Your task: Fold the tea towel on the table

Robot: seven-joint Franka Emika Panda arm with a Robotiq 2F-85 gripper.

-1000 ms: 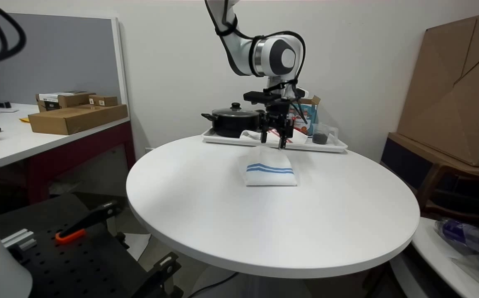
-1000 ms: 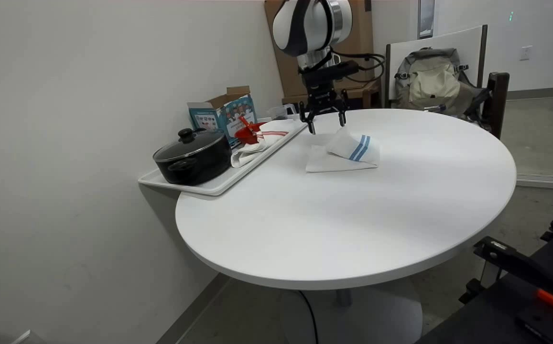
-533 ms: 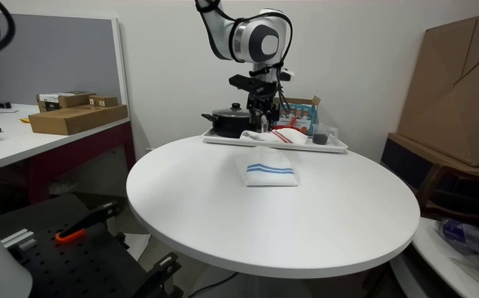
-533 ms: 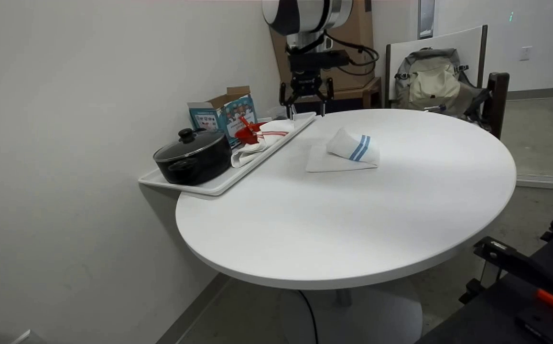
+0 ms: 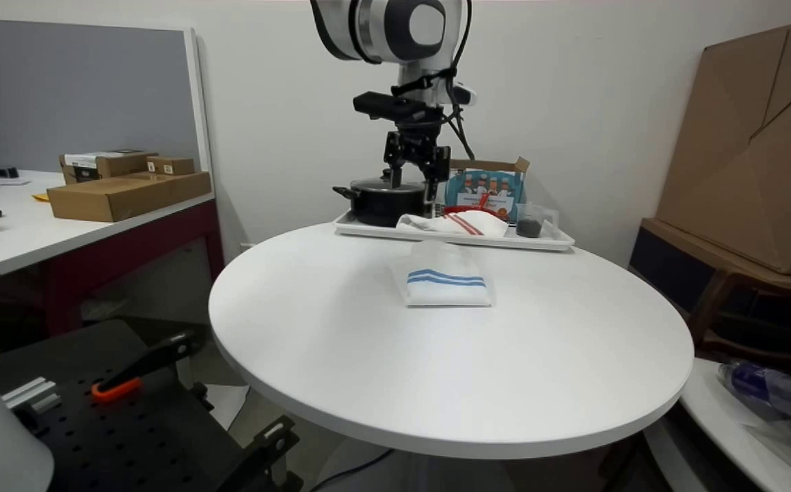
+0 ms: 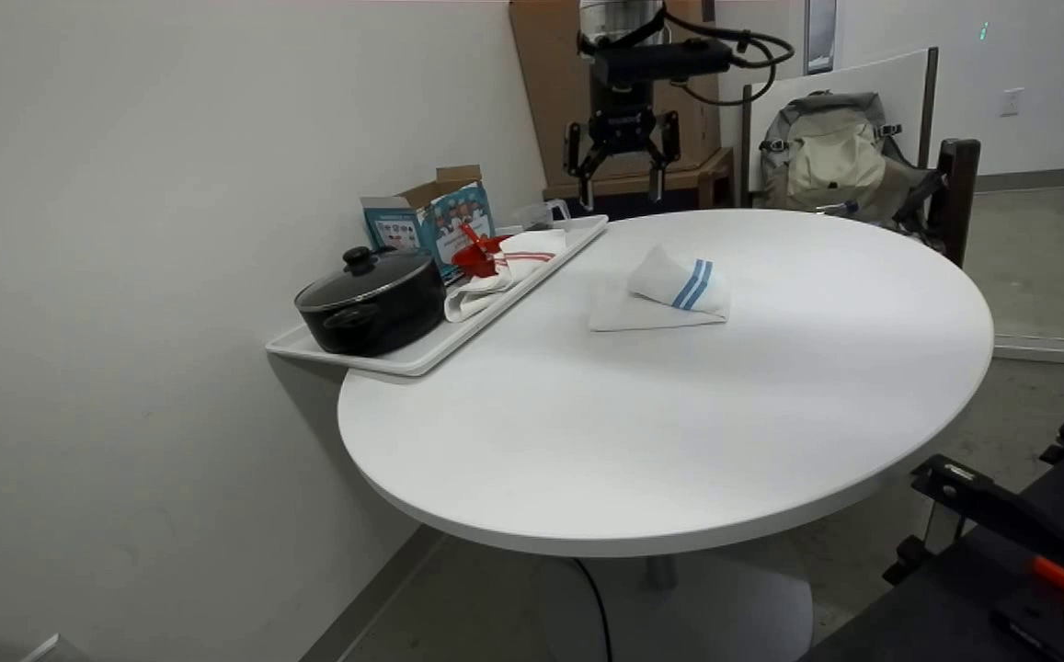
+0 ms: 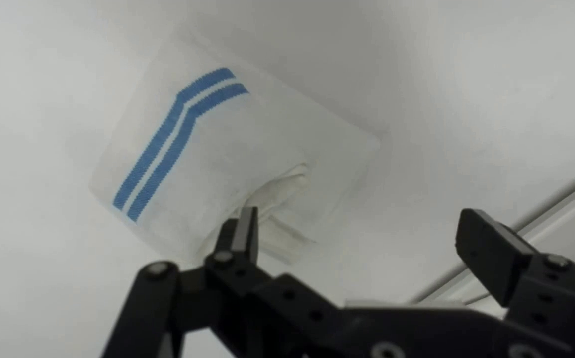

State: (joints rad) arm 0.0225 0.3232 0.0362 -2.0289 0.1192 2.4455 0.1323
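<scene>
the big round table [image 5: 539, 355] is under it all, smooth and white. the long white tray [image 6: 421, 354] sits at one edge of it. up above hangs the gripper [image 6: 622, 200], touching nothing, with its fingers [image 7: 493, 258] spread wide and nothing held between them.

the tea towel [image 6: 665, 292] lies on the table, apart from the tray and out toward the middle. that is what matters for the next move: from the gripper, the towel is down and off to the side away from the tray — it seems, not right under the gap. in the wrist view one finger covers a bit of the towel's messy end, and the other shows by the tray. so the messy end is the near one. the towel's long way seems to run from there to the other end, but the slanted views make it hard to be sure.

i think one fold is made, a crooked one, since some of the under layer sticks out. if one more is wanted, the gripper should go down and away from the tray. smallest of all, the two blue stripes [image 7: 151, 154] mark the far end — handy to line up by.
</scene>
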